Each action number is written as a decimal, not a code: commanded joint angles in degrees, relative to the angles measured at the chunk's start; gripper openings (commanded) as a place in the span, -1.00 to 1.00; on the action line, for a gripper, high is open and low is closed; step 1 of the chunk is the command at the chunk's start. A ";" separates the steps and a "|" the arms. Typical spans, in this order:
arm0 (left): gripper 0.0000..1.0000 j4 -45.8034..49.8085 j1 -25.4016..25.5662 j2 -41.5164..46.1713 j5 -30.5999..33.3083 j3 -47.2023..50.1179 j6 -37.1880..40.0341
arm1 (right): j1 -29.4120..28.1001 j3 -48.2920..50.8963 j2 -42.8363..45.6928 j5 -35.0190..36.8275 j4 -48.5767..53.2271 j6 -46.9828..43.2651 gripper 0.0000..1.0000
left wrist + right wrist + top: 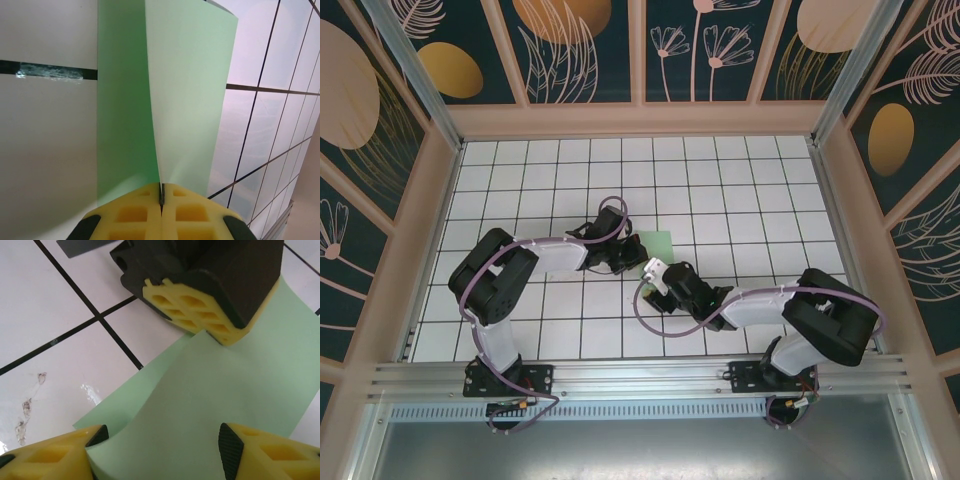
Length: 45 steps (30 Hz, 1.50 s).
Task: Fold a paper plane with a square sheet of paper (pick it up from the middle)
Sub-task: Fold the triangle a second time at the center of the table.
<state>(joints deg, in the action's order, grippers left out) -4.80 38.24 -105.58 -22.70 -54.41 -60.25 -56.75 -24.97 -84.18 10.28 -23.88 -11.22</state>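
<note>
We hold the square sheet of paper (225, 385) pinched in our left gripper (161, 197), with our right gripper (162, 445) spread at its near edge.

Nearest to us, the right gripper's fingers (235, 450) stand apart, and the sheet's curled near edge rises between them. Just beyond, the left gripper's yellow pads (200, 320) are closed tight on the pale green sheet, which bends up in a soft fold from that pinch. Its far part lies flat on the white gridded bench (720, 180), near the middle.
</note>
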 commanded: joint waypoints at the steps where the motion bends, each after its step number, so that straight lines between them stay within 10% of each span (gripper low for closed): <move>1: -0.97 2.93 -0.36 0.20 -0.07 -2.86 0.81 | -0.40 -0.49 -0.28 -0.55 -2.75 0.04 0.13; 18: -0.88 5.16 -0.31 -1.07 0.98 -4.68 1.99 | 0.99 -0.14 2.25 -2.77 -1.60 2.60 -0.74; 22: -0.58 5.54 -0.28 -0.44 2.41 -4.92 2.28 | 2.27 -1.37 2.02 -4.98 0.64 4.82 -0.89; 34: 0.44 9.34 -0.50 12.28 19.31 -1.63 1.93 | 14.30 -8.82 0.34 -33.33 6.56 20.95 -0.96; 45: 0.24 2.91 -0.44 16.90 16.29 4.29 7.24 | 23.74 -18.74 -14.56 -53.38 7.88 34.52 -0.91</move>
<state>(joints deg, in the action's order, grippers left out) 1.63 38.09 -87.55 -3.20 -51.59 -55.66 -34.70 -42.06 -96.07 -35.59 -17.34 18.92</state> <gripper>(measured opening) 0.630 0.069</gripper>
